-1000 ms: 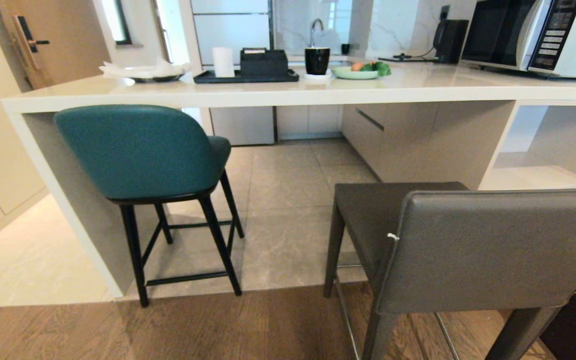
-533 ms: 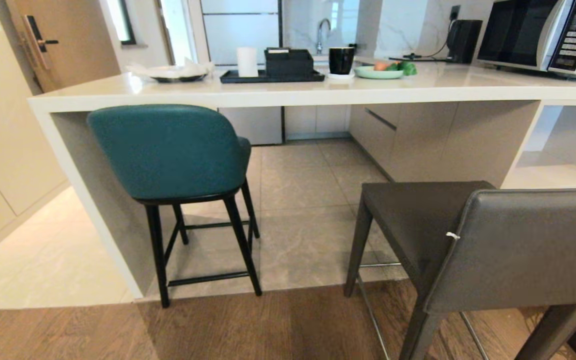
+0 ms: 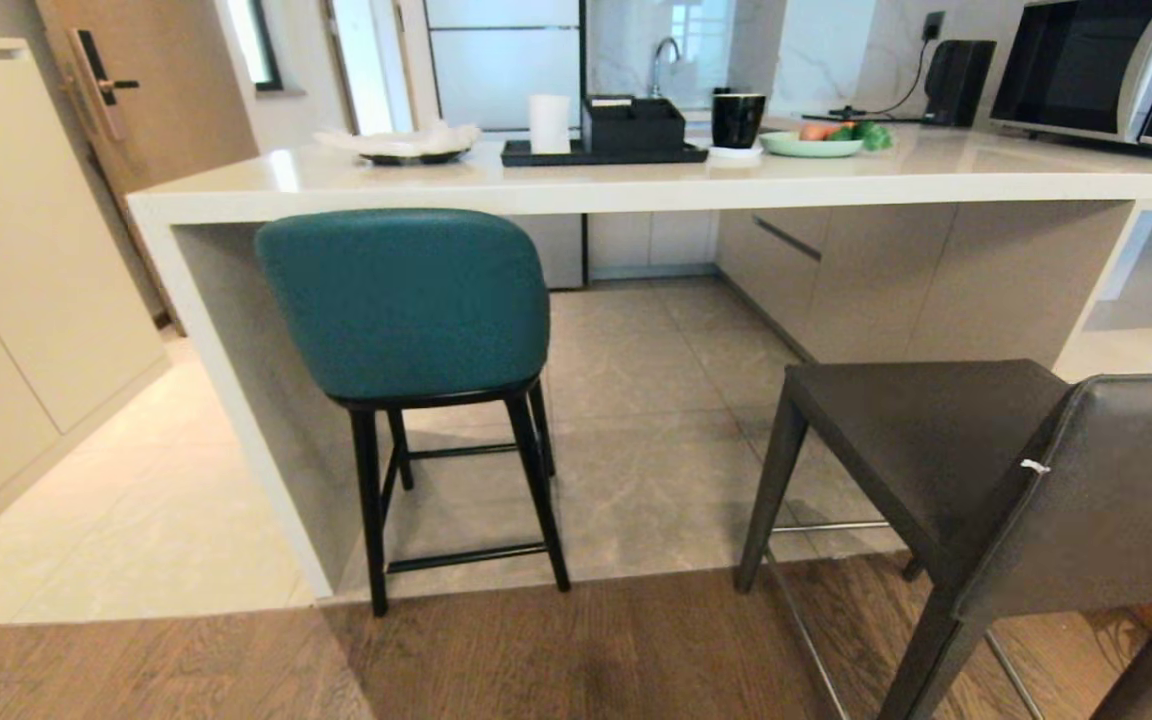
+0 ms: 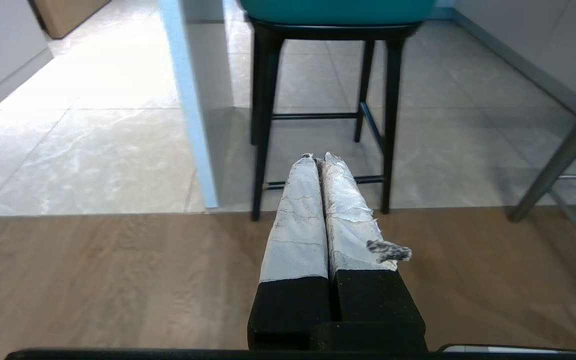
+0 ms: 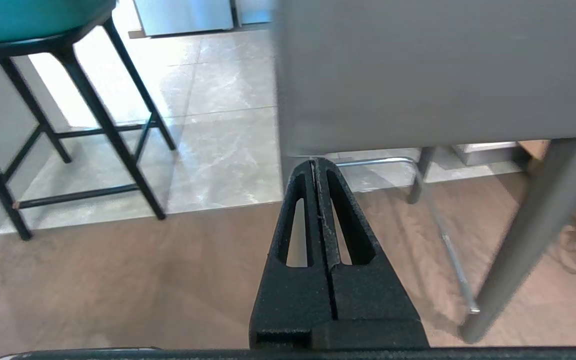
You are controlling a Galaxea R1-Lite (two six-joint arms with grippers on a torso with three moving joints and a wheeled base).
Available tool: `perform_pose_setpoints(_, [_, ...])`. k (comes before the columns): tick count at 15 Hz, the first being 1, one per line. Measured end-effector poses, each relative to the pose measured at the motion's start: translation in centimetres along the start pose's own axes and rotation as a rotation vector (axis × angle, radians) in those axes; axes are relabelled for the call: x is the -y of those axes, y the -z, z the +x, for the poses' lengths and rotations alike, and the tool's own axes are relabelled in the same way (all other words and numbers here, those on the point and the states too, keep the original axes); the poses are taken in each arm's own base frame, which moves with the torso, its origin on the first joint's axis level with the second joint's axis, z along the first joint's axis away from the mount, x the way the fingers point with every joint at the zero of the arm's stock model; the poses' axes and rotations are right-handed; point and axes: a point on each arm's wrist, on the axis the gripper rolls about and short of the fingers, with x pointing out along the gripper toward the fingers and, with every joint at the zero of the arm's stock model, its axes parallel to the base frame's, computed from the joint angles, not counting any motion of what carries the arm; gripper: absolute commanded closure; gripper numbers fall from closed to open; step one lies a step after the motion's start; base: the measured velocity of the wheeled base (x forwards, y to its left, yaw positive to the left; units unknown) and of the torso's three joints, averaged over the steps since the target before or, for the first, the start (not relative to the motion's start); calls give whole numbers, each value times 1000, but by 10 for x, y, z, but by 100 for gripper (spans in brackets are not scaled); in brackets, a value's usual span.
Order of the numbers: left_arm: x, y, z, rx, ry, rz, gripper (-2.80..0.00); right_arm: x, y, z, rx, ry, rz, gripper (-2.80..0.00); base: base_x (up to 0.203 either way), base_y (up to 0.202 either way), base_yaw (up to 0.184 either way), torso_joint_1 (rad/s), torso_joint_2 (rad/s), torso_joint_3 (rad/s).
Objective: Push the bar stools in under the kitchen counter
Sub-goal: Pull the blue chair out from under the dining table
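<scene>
- The teal stool point(image 3: 406, 300) is standing at the kitchen counter point(image 3: 636, 185), by its end panel; seat partly under the slab
- The grey stool point(image 3: 996, 480) is sitting well out from the counter
- The left gripper point(image 4: 318, 157) and right gripper point(image 5: 314, 162) are both pressing their fingers together, gripping nothing

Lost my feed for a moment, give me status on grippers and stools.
Left gripper and right gripper shut, empty, low over the wood floor. Teal stool at the counter end panel; grey stool well out. No obstruction seen.
</scene>
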Motion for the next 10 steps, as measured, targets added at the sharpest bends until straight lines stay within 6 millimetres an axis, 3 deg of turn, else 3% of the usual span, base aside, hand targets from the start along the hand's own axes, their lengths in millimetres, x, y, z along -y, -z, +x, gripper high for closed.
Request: perform_pose_setpoints(10, [0,0,0,0,0,0,0,0,0,0,0,0,-1,0,0,197,-1,2,1,2])
